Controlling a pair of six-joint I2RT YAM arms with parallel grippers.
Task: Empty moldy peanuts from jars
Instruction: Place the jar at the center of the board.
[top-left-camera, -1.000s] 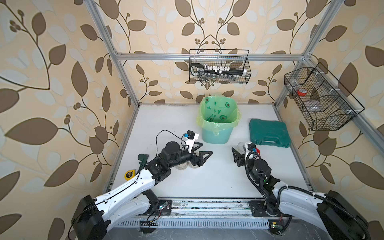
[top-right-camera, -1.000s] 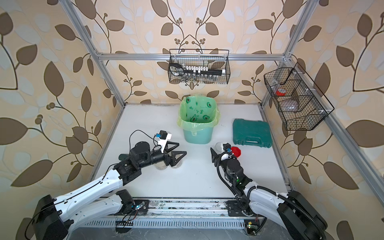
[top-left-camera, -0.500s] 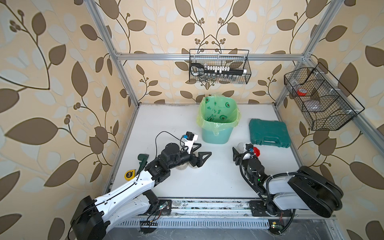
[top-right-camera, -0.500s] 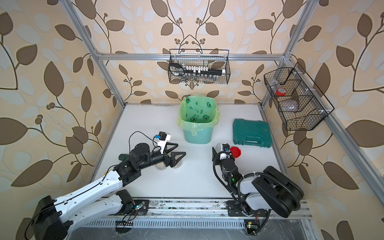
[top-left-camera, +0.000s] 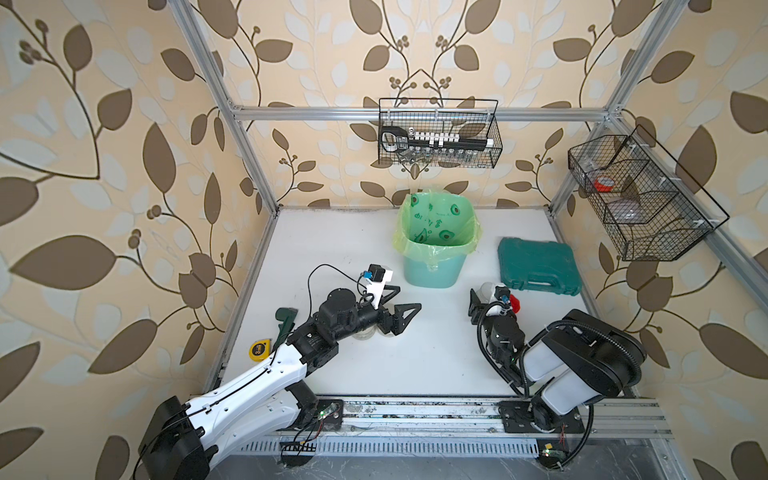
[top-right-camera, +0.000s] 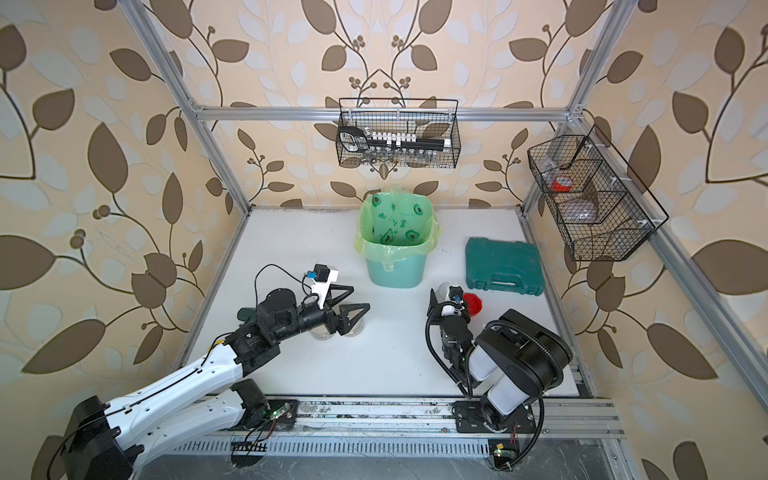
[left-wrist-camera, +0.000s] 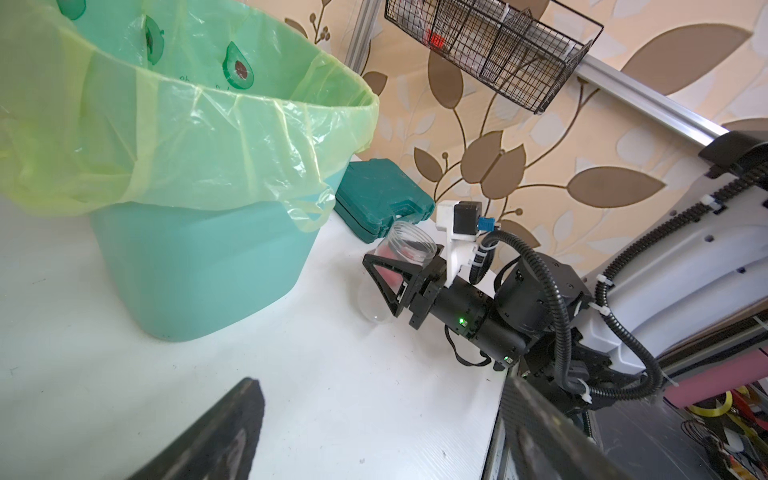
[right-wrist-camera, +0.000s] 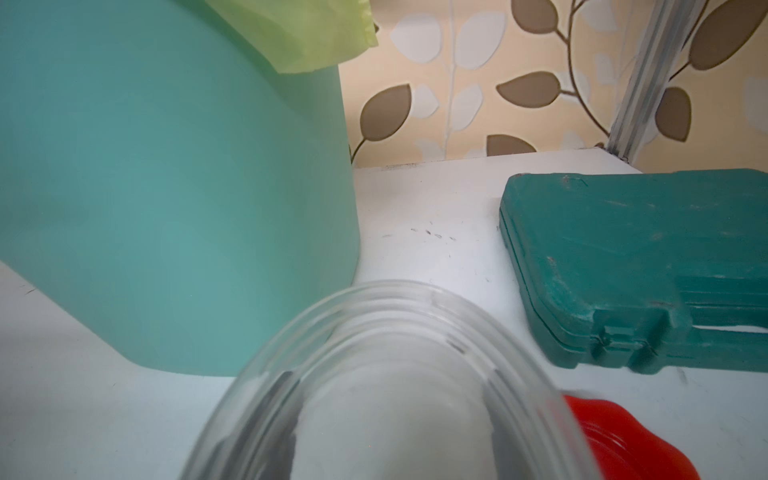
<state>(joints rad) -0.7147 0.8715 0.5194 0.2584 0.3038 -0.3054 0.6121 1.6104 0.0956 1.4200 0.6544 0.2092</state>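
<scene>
The right arm has folded up since the earlier frames, its white and black links now bunched above its base rather than stretched low along the white counter (top-left-camera: 436, 357); the right gripper (top-left-camera: 486, 299) has stayed by the red screw lid (top-left-camera: 514, 303), and the left arm has barely shifted.

The right gripper's jaws are closed on a narrow clear jar (left-wrist-camera: 411, 245), gripping its sides; the jar is tilted, its threaded mouth open and turned up and back toward the arm; the counter shows through its wall in the right wrist view (right-wrist-camera: 415, 316). The red screw lid lies flat on the counter just beside it, near a dark-green plastic case (top-left-camera: 536, 266).

The left gripper (top-right-camera: 360, 296) hovers with its jaws spread wide and nothing between them; under its wrist two squat clear jars (top-right-camera: 322, 333) stand upright side by side on the counter, partly hidden by the arm.

A mint-green bin (top-left-camera: 432, 270) lined with a yellow-green bag (top-left-camera: 436, 245) stands behind, between the two arms; whether kernels lie inside I cannot tell.
</scene>
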